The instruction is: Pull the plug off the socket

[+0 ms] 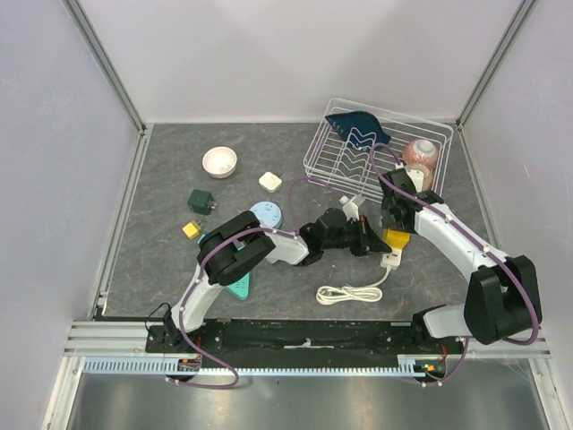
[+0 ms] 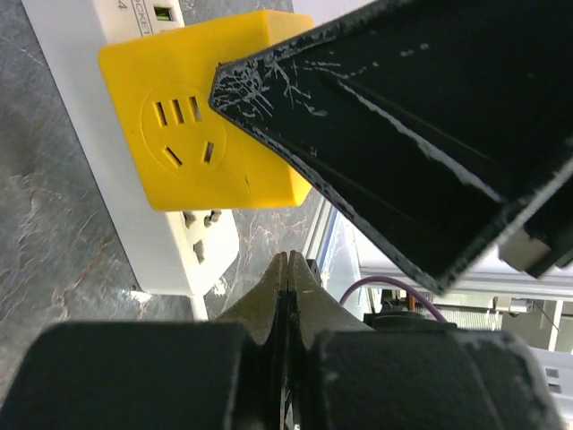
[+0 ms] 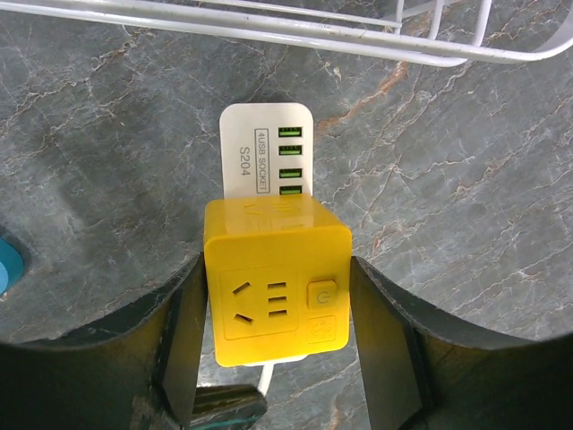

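A yellow cube plug (image 3: pixel 276 278) sits plugged into a white power strip (image 3: pixel 267 143) with green USB ports; both also show in the top view (image 1: pixel 397 239), the strip (image 1: pixel 390 261) with its coiled white cable (image 1: pixel 345 293). My right gripper (image 3: pixel 277 291) straddles the cube, one finger (image 3: pixel 183 331) on each side face, closed on it. My left gripper (image 2: pixel 288 262) is shut and empty, its tips low beside the strip's cable end (image 2: pixel 192 246), just left of the cube (image 2: pixel 201 134) and under the right finger (image 2: pixel 430 134).
A white wire rack (image 1: pixel 376 148) with a dark blue item stands just behind the strip. A pink cup (image 1: pixel 421 154) is at its right. A white bowl (image 1: pixel 219 161), a green cube (image 1: pixel 200 201), a light blue disc (image 1: pixel 266 213) and small blocks lie to the left.
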Robot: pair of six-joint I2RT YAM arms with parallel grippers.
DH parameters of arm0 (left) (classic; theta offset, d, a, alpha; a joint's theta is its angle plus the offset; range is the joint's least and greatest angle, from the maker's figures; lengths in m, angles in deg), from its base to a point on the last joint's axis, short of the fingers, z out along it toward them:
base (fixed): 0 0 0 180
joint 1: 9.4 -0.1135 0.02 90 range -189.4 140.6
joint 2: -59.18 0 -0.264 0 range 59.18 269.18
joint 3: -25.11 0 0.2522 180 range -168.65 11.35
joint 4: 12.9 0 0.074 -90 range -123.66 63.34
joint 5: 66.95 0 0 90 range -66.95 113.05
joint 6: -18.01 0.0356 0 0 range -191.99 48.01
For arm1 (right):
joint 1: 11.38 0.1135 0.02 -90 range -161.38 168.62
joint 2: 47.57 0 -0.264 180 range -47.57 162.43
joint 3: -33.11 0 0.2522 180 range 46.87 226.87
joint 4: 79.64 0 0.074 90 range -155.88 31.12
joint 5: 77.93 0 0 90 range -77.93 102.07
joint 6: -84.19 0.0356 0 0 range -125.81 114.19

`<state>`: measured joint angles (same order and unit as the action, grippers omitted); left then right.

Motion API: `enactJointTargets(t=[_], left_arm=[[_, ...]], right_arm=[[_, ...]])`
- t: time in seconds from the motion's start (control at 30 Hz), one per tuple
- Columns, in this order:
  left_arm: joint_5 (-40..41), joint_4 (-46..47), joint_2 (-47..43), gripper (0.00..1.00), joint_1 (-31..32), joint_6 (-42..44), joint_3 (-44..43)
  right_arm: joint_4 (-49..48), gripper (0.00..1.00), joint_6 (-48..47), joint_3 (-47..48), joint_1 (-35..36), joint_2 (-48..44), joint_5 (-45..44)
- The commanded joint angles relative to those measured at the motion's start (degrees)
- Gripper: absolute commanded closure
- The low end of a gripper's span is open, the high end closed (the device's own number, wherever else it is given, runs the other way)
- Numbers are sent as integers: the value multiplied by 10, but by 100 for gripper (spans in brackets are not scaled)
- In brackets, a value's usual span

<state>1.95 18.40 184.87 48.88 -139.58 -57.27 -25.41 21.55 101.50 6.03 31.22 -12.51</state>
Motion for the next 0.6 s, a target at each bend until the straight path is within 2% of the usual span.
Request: enactJointTargets(t=[0.0, 0.37, 0.57], left_arm=[[16, -8, 27, 98, 13, -19, -40], [63, -97, 73, 98, 29, -19, -67], [102, -176, 68, 98, 38, 11, -82]], right_arm=[[-29, 54, 2, -19, -4, 1, 36], [-37, 58, 1, -30, -5, -2, 45], [-26, 63, 2, -13, -10, -13, 48]])
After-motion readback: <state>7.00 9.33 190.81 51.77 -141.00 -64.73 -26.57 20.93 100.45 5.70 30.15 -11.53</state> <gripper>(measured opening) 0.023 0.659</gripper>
